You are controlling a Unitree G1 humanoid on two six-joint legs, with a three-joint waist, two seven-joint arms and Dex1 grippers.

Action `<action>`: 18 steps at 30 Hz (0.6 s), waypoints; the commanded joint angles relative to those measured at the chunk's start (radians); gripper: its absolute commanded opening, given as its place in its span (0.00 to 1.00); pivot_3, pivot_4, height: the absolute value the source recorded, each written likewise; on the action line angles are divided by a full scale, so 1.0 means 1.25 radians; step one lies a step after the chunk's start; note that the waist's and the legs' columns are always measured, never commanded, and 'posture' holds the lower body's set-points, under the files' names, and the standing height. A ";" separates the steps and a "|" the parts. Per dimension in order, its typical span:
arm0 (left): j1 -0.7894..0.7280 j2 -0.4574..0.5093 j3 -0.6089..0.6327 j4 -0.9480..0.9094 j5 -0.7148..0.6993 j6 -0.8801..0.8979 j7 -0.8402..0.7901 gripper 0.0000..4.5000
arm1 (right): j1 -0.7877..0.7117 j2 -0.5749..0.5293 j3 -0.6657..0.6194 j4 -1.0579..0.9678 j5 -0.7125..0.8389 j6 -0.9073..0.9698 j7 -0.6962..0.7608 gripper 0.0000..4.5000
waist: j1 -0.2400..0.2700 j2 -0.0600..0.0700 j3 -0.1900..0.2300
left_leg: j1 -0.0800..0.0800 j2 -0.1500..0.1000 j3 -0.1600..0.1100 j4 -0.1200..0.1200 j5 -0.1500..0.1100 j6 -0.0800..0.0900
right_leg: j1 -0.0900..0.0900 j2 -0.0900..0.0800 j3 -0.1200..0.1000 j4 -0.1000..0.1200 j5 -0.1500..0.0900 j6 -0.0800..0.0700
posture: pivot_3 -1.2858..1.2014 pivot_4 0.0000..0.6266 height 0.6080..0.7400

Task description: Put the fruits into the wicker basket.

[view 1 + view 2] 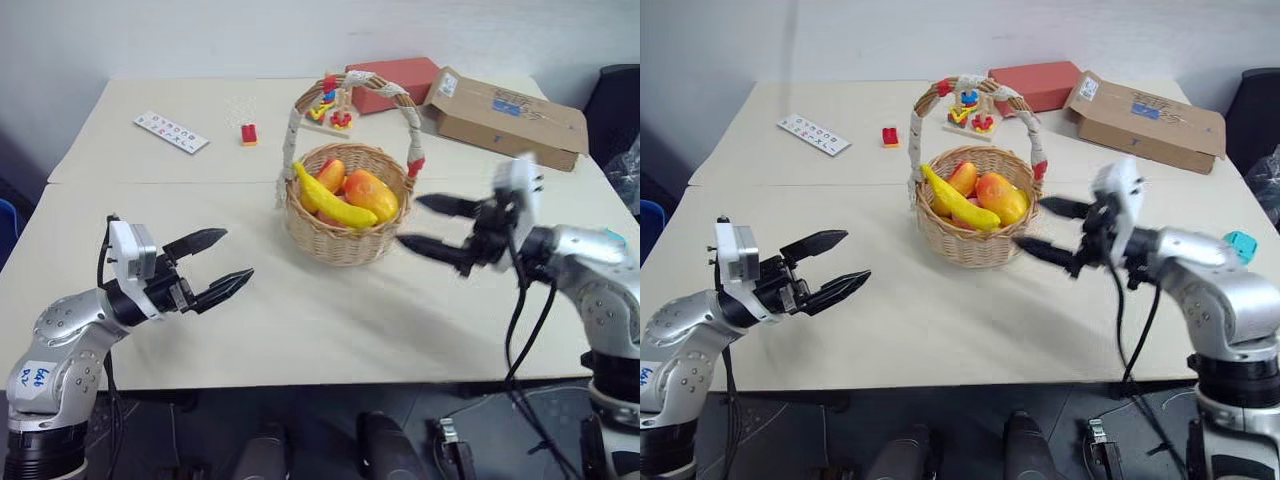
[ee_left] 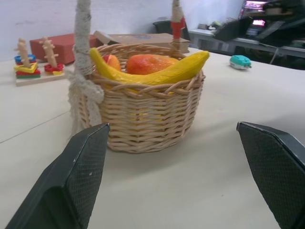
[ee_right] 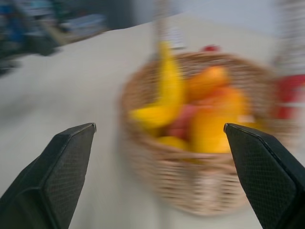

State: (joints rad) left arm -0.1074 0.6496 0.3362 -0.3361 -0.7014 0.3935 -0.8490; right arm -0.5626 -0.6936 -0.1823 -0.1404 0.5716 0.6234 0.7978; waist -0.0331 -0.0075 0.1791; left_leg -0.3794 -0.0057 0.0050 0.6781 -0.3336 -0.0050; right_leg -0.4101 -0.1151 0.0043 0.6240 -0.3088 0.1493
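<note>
The wicker basket [image 1: 346, 232] stands mid-table with its white-wrapped arched handle [image 1: 400, 95] upright. Inside lie a yellow banana [image 1: 327, 201], an orange-yellow mango [image 1: 372, 193] and a peach-coloured fruit [image 1: 331, 174]. My right gripper [image 1: 427, 225] hovers just right of the basket, open and empty, fingers pointing at its side. My left gripper [image 1: 213, 264] hangs open and empty over the near left of the table, well apart from the basket. The left wrist view faces the basket [image 2: 147, 114] with the banana [image 2: 157, 74] across its rim.
A colourful wooden stacking toy [image 1: 331, 108], a red box [image 1: 395, 82] and a brown cardboard box [image 1: 505, 115] stand behind the basket. A small red block [image 1: 249, 133] and a white strip [image 1: 171, 131] lie back left. A teal plug [image 1: 1239, 245] sits at the right.
</note>
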 commanded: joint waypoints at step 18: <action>-0.050 -0.011 -0.014 -0.007 -0.014 -0.004 0.001 1.00 | -0.151 0.245 0.054 0.195 -0.186 -0.260 -0.211 0.33 | 0.003 0.000 0.000 | 0.004 0.003 0.001 -0.009 0.001 -0.002 | -0.002 -0.001 0.000 0.002 -0.001 -0.003 | 0.52 0.24 1.00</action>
State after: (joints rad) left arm -0.1560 0.6369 0.3134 -0.3348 -0.7016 0.3990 -0.8431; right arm -0.7469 -0.3785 -0.0875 0.1458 0.3318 0.3261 0.5271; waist -0.0294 -0.0074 0.1790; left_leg -0.3749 -0.0022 0.0064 0.6671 -0.3328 -0.0081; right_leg -0.4120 -0.1161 0.0040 0.6268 -0.3096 0.1458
